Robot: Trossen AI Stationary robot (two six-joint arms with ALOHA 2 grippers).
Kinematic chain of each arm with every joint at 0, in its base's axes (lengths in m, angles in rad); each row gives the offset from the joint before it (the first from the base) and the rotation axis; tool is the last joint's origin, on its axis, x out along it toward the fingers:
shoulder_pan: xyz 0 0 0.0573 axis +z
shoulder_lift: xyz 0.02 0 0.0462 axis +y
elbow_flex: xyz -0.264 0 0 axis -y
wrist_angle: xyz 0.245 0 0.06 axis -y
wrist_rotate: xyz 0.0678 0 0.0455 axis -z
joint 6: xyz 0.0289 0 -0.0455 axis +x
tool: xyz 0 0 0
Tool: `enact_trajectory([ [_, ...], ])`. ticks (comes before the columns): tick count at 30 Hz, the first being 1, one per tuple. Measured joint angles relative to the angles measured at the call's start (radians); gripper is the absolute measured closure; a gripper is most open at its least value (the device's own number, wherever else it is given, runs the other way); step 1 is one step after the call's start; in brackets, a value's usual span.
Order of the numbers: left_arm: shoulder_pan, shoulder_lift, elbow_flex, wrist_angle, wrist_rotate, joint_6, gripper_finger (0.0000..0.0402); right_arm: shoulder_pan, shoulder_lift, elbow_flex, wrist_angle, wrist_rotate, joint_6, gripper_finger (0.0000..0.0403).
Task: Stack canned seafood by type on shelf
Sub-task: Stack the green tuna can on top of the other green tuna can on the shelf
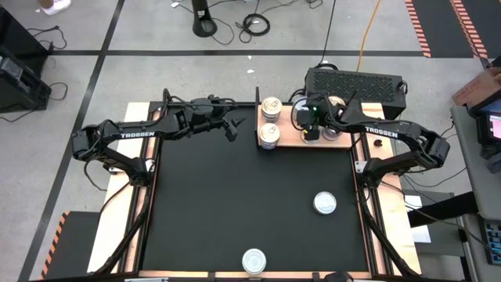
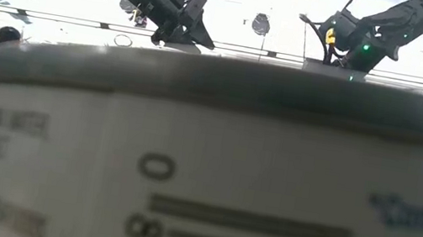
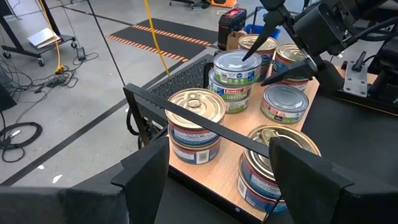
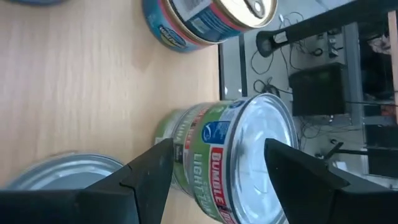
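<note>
Cans (image 3: 198, 118) stand upright in stacks on my shelf (image 3: 239, 134); my right gripper (image 4: 214, 165) hangs open around the green-label stack (image 4: 233, 158), left gripper (image 3: 217, 180) open nearby.

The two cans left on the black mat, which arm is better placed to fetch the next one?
Probably right: the nearer can lies on its side. Both grippers, left and right, hover by the shelf.

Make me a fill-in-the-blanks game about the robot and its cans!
1. The right end effector is over the ____.
2. Loose cans left on the black mat: ____.
3. The can between the right end effector's fingers has a ____ label.
4. The box behind the shelf is ____.

Answers: shelf; two; green; black
</note>
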Motion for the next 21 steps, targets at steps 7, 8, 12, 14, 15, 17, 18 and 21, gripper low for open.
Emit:
enact_trajectory([
  [7,0.0,0.0,0.0,0.001,0.0,-0.023,0.0126,-0.008,-0.001,0.0,0.004,0.005,-0.003,0.0158],
  [8,0.0,0.0,0.0,0.001,0.0,-0.025,0.0126,-0.005,-0.003,0.0,0.004,0.005,-0.003,0.0158],
  [12,-0.002,0.0,0.0,0.001,0.0,-0.026,0.0126,0.01,-0.021,0.028,-0.032,0.005,0.001,0.0158],
  [14,-0.002,0.0,0.0,0.001,0.0,-0.026,0.0126,0.011,-0.023,0.065,-0.075,0.005,0.006,0.0158],
  [15,-0.002,0.0,0.0,0.001,0.0,-0.026,0.0126,0.011,-0.023,0.082,-0.106,0.004,0.006,0.0158],
  [17,-0.002,0.0,0.0,0.001,0.0,-0.026,0.0126,0.006,-0.023,0.102,-0.14,0.005,0.007,0.0158],
  [18,-0.002,0.0,0.0,0.001,0.0,-0.026,0.0126,0.001,-0.023,0.105,-0.141,0.004,0.007,0.0158],
  [21,-0.002,0.0,0.0,0.001,0.0,-0.043,0.0126,-0.013,-0.023,0.105,-0.168,-0.014,0.007,0.0158],
])
